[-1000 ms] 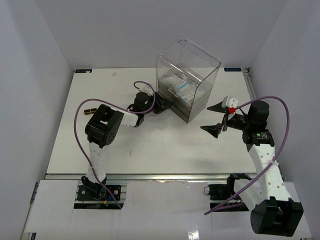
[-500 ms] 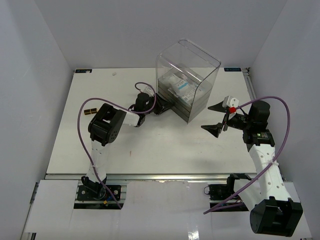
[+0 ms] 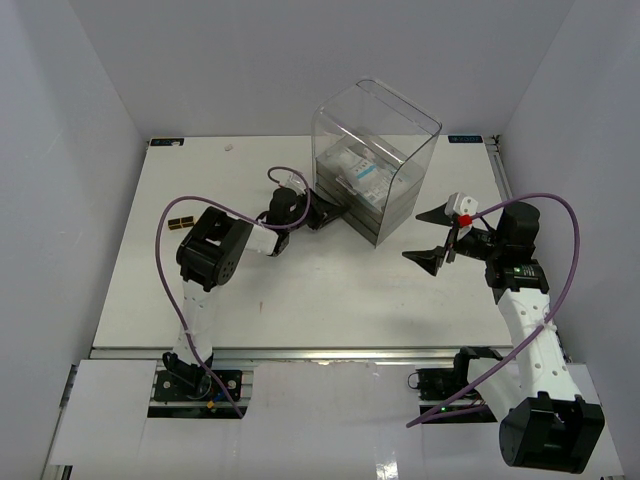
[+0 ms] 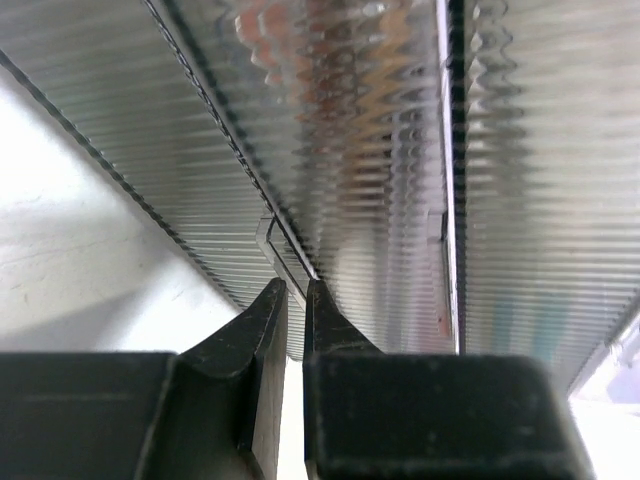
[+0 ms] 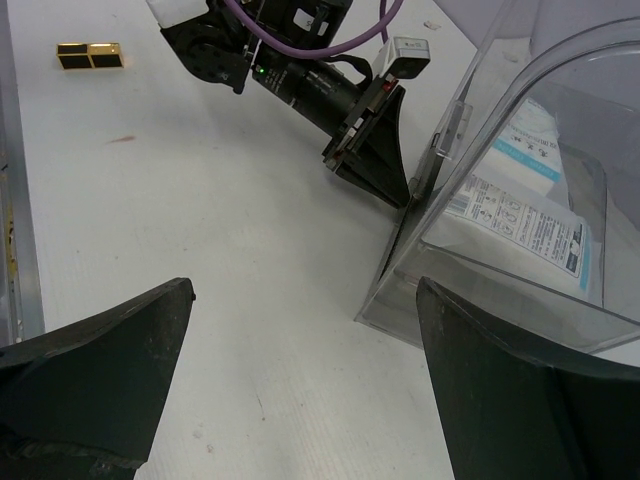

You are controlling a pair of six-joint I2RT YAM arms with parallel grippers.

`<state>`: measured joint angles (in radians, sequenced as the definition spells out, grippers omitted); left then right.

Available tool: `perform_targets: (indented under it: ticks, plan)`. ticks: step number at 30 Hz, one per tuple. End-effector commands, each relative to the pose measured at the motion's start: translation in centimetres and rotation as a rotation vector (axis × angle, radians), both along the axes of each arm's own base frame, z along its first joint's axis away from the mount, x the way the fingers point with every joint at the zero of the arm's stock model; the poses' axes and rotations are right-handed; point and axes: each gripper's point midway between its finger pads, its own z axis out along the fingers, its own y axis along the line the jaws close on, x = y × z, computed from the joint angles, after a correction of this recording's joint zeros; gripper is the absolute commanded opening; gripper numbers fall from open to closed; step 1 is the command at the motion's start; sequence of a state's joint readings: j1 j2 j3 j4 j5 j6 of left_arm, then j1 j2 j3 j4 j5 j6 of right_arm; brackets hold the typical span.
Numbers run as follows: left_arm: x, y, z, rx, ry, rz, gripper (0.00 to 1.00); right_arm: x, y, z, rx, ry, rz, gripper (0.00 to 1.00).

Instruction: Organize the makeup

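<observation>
Left wrist view shows your left claw (image 4: 295, 290) pinched on the clear tab (image 4: 275, 245) of the drawer box (image 3: 400, 150), likely to pull a drawer open, while your right claw (image 3: 425, 235) hangs spread wide nearby; sachets (image 5: 520, 215) lie inside the box, the gold lipstick tube (image 3: 181, 221) on the worktop (image 3: 300, 290) at left.

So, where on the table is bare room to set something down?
Bare: the wide stretch before the clear drawer box, between left arm and right arm; also the back-left corner. Crowded: the box's left side, at the left gripper.
</observation>
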<state>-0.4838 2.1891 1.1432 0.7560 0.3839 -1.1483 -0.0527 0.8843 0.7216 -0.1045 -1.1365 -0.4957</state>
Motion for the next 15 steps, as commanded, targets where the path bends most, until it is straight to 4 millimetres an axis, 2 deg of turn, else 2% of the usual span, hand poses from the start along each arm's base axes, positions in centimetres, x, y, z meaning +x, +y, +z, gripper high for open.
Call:
perform_targets:
  ticks: [1,4,6,9,11,14,15]
  plan:
    - [-0.9,1.5,-0.1,0.003,-0.017,-0.003,0.07,-0.2,0.1,0.6,0.013,-0.019,0.019,0.99]
    - [-1.9,2.4,1.2,0.014,-0.047,-0.013,0.05,-0.2,0.0,0.6,0.013,-0.02,0.017,0.99]
    - [-3.2,3.1,0.5,0.043,-0.037,-0.025,0.05,-0.2,0.0,0.6,0.013,-0.023,0.017,0.99]
    - [-5.1,4.4,2.1,0.073,-0.074,-0.04,0.05,-0.3,0.0,0.6,0.014,-0.021,0.017,0.99]
    - [-6.9,5.4,1.3,0.107,-0.055,-0.046,0.04,-0.3,0.0,0.6,0.016,-0.019,0.018,0.99]
    - [-7.9,6.2,2.1,0.117,-0.077,-0.036,0.06,-0.3,-0.1,0.6,0.017,-0.021,0.017,0.99]
    - [-8.5,6.8,1.7,0.126,-0.065,-0.026,0.08,-0.3,0.0,0.6,0.018,-0.02,0.018,0.99]
